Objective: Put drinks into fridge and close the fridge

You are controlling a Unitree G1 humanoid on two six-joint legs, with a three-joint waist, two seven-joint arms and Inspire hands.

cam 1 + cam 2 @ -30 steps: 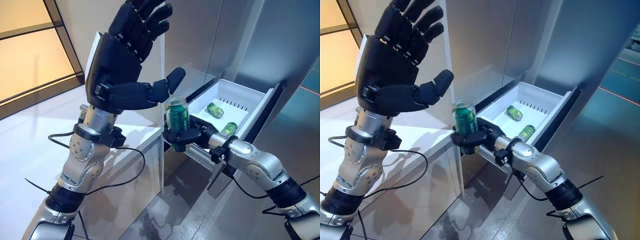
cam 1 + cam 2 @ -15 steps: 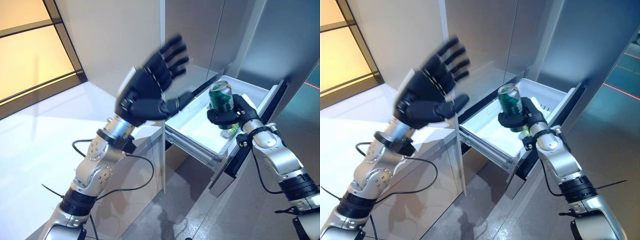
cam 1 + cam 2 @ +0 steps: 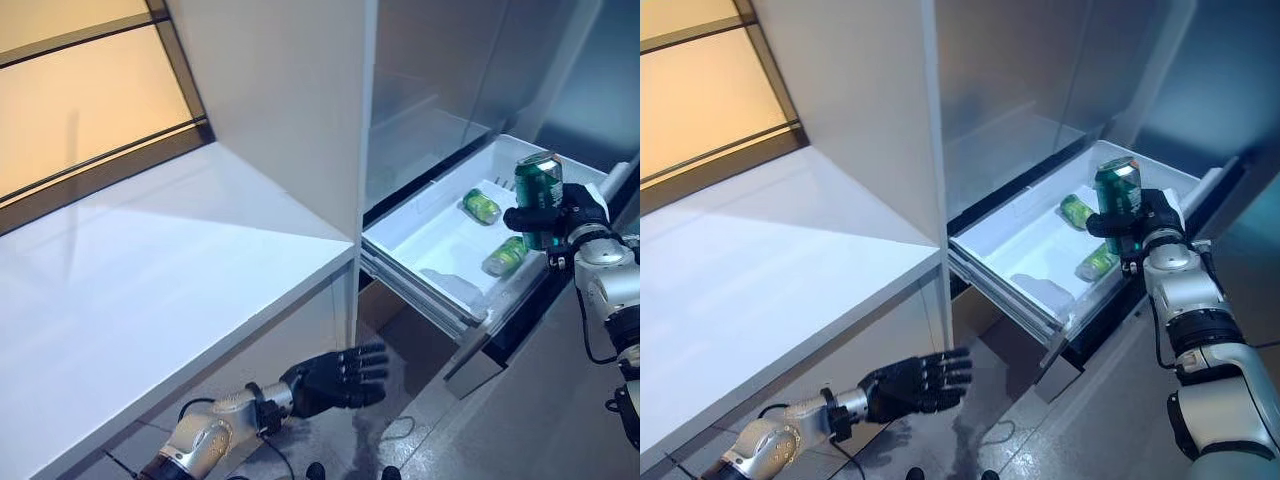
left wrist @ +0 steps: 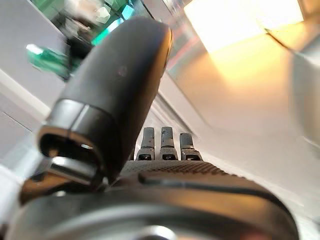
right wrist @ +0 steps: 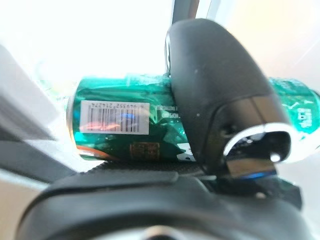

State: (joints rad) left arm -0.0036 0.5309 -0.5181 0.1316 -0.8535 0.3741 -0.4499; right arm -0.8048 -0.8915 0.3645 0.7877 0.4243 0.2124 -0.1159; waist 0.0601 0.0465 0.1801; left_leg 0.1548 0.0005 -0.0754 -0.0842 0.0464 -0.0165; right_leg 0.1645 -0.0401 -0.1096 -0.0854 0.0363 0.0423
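Note:
My right hand (image 3: pixel 566 214) is shut on a green drink can (image 3: pixel 538 185), held upright over the far right part of the open white fridge drawer (image 3: pixel 430 240); the right wrist view shows the thumb (image 5: pixel 220 95) wrapped across the can (image 5: pixel 125 125). Two more green cans lie in the drawer, one at the back (image 3: pixel 482 206) and one nearer the hand (image 3: pixel 503 256). My left hand (image 3: pixel 335 377) is open, low down under the white counter (image 3: pixel 150 290), fingers spread toward the fridge.
A tall white panel (image 3: pixel 300 110) stands between the counter and the fridge's closed grey front (image 3: pixel 440 70). The drawer's dark front (image 3: pixel 520 320) juts out into the floor space. A lit window (image 3: pixel 80 100) is at the far left.
The whole view has shifted. My left arm has dropped from raised in front of the fridge to below the counter. The right hand has carried the can farther over the drawer.

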